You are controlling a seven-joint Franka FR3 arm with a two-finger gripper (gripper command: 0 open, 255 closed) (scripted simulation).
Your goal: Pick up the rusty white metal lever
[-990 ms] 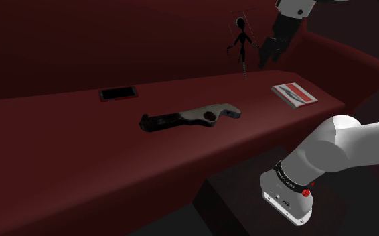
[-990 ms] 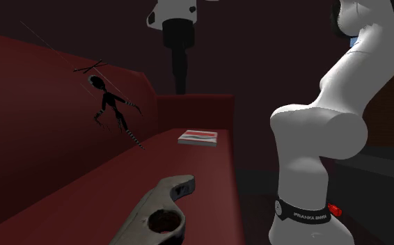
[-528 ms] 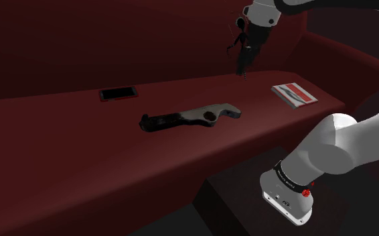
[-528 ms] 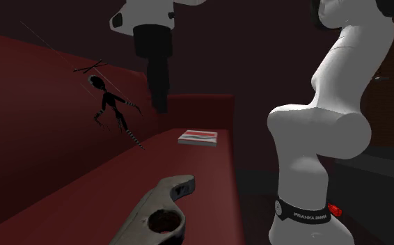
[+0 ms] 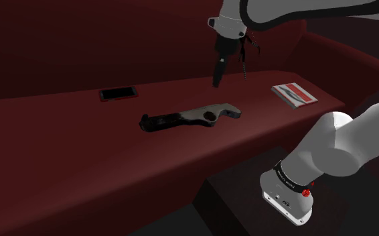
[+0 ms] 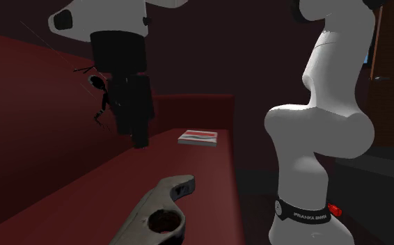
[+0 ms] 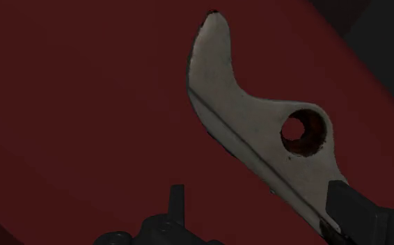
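Note:
The lever [image 5: 191, 116] is a long, pale grey-white piece with a dark, rusty end, a curved tip and a round hole. It lies flat on the dark red sofa seat [image 5: 81, 144]. From the second exterior view its dark end is nearest the camera. My gripper [image 5: 216, 75] hangs above the seat, behind the lever's pale end, pointing down [image 6: 139, 136]. Through the wrist view the lever [image 7: 258, 132] lies below the gripper [image 7: 262, 219], whose fingers [image 7: 177, 203] stand apart with nothing between them.
A flat black phone-like object [image 5: 118, 93] lies further along the seat. A white and red book [image 5: 293, 93] rests near the armrest [image 6: 198, 137]. A black stick-figure puppet [image 6: 105, 104] leans on the backrest. The arm's base [image 5: 288, 194] stands in front of the sofa.
My gripper has swung toward the shoulder view's left and come lower, from near the puppet to a spot above and behind the lever. The lever has not moved.

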